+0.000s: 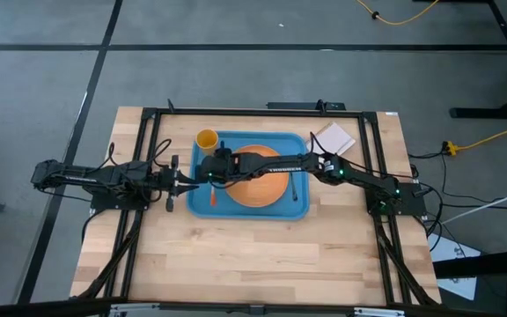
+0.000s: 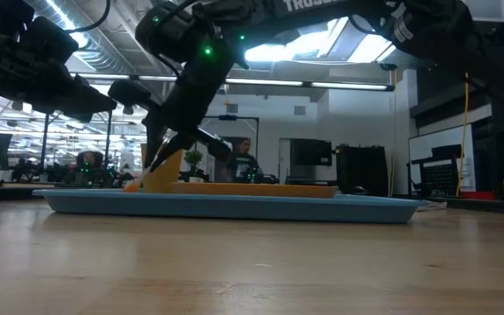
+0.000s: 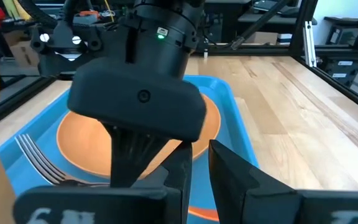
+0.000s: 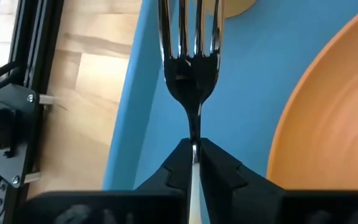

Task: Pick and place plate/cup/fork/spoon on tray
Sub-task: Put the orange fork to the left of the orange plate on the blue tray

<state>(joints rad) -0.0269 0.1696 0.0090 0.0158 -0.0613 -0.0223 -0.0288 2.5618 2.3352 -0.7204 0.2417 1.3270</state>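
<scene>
Placing the fork (image 4: pixel 192 74): my right gripper (image 4: pixel 193 163) has its fingers clamped on the neck, low over the tray's (image 1: pixel 202 204) left strip, plate (image 1: pixel 262 187) just right, cup (image 1: pixel 207 139) beyond. Next: lower, release. Left gripper (image 1: pixel 172 183) waits over the counter, fingers' state unclear.

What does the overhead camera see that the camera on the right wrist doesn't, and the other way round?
Only the high view shows the whole tray, the spoon, the cup's place at the tray's corner, the left gripper waiting beside the tray, and a white pad. Only the right wrist view shows the right gripper with jaws pinched on the fork neck. Both show the plate.
</scene>
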